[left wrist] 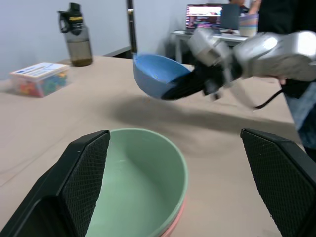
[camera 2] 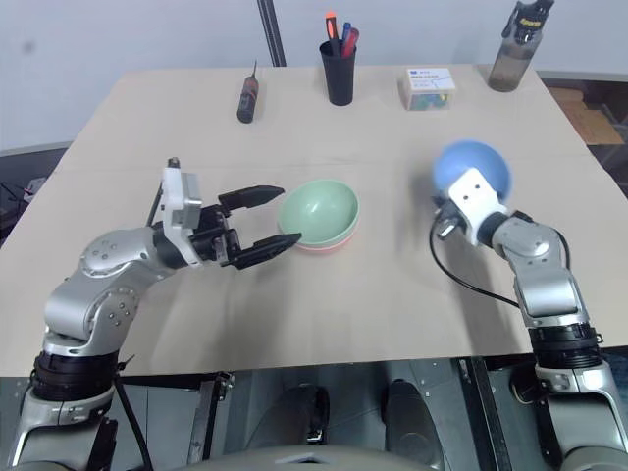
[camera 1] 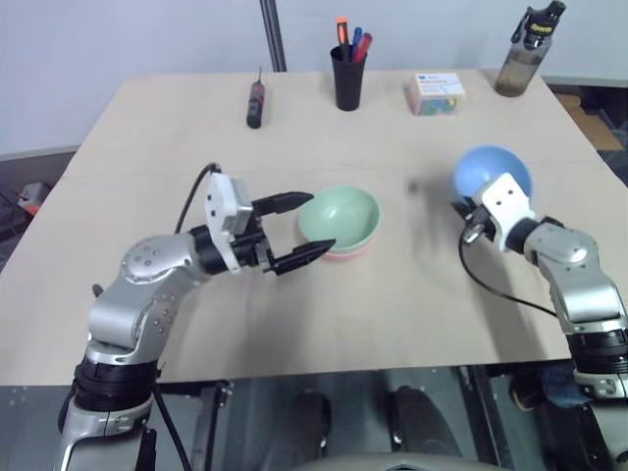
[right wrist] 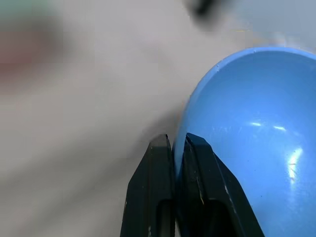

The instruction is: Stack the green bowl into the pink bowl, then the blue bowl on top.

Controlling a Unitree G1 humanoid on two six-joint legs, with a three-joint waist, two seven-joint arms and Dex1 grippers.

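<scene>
The pale wooden surface [camera 1: 294,324] carries the green bowl [camera 1: 340,218] nested in the pink bowl [camera 1: 351,252] near its middle. The left gripper [camera 1: 297,230] stands wide open just beside them. The right gripper [right wrist: 178,148] pinches the blue bowl [camera 1: 491,173] by its rim, tilted, lifted clear.
</scene>
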